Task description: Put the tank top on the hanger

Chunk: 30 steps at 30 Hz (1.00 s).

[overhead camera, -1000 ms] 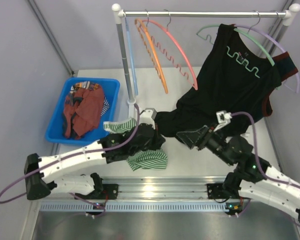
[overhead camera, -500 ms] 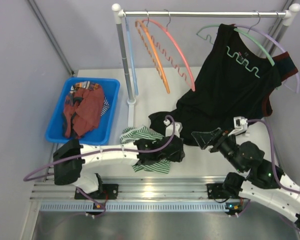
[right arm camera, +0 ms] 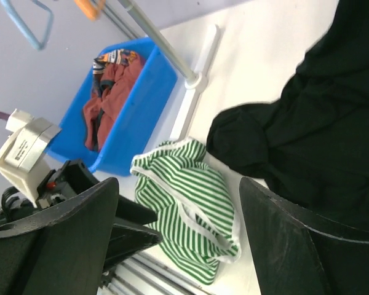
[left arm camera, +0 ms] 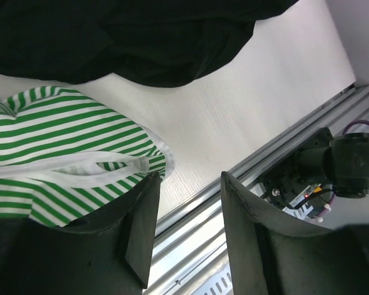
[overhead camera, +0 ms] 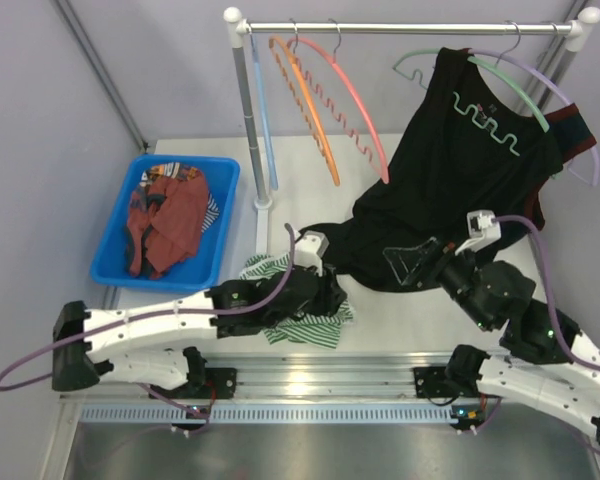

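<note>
Tank top (overhead camera: pixel 320 328) lies crumpled on the table (overhead camera: pixel 410 322), close to the near edge and a little left of the middle, just beside the fallen hem of the black garment (overhead camera: pixel 460 170). The hanger (overhead camera: pixel 383 168) hangs on the rail (overhead camera: pixel 410 28) over the far edge, well apart from it.

Your left gripper (left arm camera: pixel 189 178) sits well above the striped cloth with the jaws parted and nothing between them. The wrist view shows only bare table and the base rail in the gap, and the cloth lies beside one finger, not inside. Your right gripper (right arm camera: pixel 175 184) stands wide open and empty, pointing toward the tank top from the right.

The step in hand, as I judge it, is to get a good hold before any lifting. Aim the left jaws at the white trim of one shoulder strap — the loop near the finger looks like the best place — and close on this edge only, not on a thick fold. Then reach up to the hangers on the rail with the right gripper. Keep both grippers away from the black hem — it is easy to catch it together with the tank top.
</note>
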Each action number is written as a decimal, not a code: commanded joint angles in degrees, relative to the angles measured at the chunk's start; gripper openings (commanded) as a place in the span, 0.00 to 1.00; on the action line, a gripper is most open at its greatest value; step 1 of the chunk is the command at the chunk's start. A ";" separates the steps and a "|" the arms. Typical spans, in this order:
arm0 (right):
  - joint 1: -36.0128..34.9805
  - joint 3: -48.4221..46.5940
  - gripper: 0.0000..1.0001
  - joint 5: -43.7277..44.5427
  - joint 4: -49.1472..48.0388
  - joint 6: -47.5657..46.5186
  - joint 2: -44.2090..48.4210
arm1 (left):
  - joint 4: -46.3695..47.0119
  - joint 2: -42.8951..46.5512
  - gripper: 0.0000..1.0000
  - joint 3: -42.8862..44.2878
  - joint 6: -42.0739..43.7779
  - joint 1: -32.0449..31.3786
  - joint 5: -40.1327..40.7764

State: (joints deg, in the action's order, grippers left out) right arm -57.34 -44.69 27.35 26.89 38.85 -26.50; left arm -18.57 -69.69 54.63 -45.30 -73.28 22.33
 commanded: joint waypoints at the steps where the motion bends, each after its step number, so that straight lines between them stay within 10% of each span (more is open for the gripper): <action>1: -0.58 -11.00 0.80 2.53 1.05 -8.33 -3.90 | -3.92 7.17 0.49 -1.37 2.85 -0.11 2.46; 10: 3.96 -41.59 0.82 8.52 4.83 -34.94 -29.20 | -12.45 13.17 0.47 3.80 5.66 -0.03 -0.44; 13: 17.14 -53.55 0.79 -12.84 7.03 -34.55 -37.99 | -15.35 14.49 0.54 7.05 6.45 -0.11 1.49; 20: 24.38 -78.76 0.79 -26.64 13.09 -37.79 -56.88 | -20.72 18.44 0.55 11.37 7.68 -0.11 6.06; 30: 24.56 -86.00 0.78 -28.94 15.55 -38.50 -66.83 | -23.97 23.19 0.55 11.99 7.60 -0.11 9.31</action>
State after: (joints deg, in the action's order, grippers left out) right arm -33.45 -127.92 0.45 40.60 1.43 -91.90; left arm -41.19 -47.68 65.06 -38.63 -73.28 29.21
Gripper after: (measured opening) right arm 0.786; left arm 0.551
